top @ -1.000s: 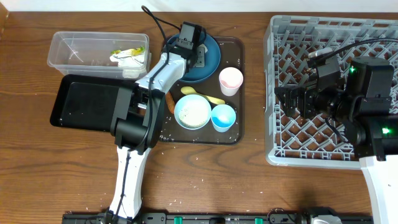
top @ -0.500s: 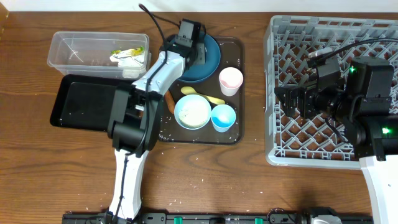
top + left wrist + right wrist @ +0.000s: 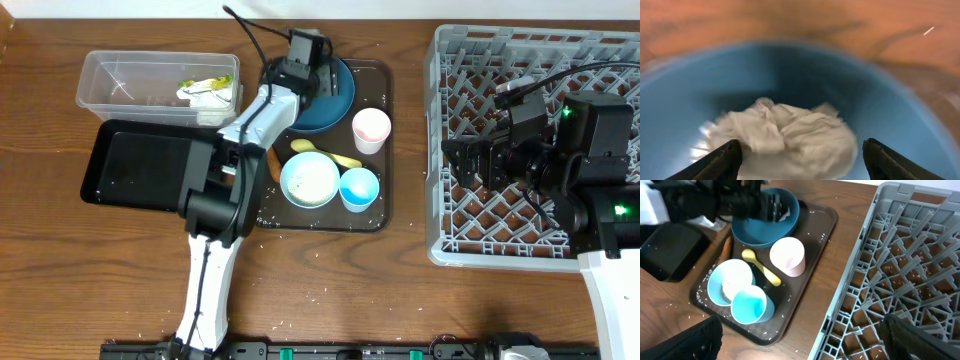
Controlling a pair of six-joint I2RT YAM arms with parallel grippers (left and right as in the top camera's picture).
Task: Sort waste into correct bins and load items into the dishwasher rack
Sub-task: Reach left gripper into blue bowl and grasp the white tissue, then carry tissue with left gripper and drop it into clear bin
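Crumpled white paper (image 3: pixel 790 137) in dark blue bowl (image 3: pixel 890 115), between the spread left jaws.

Even bright light, soft shadows; dark blue bowl (image 3: pixel 890 110) blurred in left wrist view.

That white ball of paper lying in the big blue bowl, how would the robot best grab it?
Pinch the crumpled paper across its puffy middle, coming straight down from above. It lies low in the blue bowl, whose curved wall blocks any sideways approach. The left tool hangs open astride it.
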